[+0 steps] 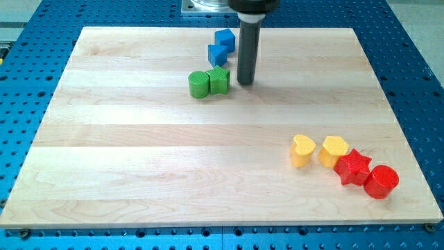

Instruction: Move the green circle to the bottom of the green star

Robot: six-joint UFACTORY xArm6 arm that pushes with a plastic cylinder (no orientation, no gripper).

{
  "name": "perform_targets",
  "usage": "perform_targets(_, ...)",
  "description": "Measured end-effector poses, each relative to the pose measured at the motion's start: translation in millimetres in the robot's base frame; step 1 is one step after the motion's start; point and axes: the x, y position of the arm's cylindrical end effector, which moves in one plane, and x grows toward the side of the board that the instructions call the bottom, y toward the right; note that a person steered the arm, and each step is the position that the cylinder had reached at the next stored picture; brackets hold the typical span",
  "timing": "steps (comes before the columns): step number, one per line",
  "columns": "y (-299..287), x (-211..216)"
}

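The green circle lies on the wooden board near the view's top centre. It touches the left side of the green star. My tip is just to the right of the green star, a small gap away, and does not touch it. The dark rod rises from there to the view's top edge.
Two blue blocks lie together just above the green star, left of the rod. At the view's lower right lie a yellow heart, a yellow block, a red star and a red circle.
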Motion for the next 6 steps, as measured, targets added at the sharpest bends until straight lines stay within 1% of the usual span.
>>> perform_targets(1, -69.3, 53.1)
perform_targets(2, -176.7, 32.4)
perform_targets(3, -165.6, -13.1)
perform_targets(4, -110.0, -36.1)
perform_targets(6, -96.0, 48.2)
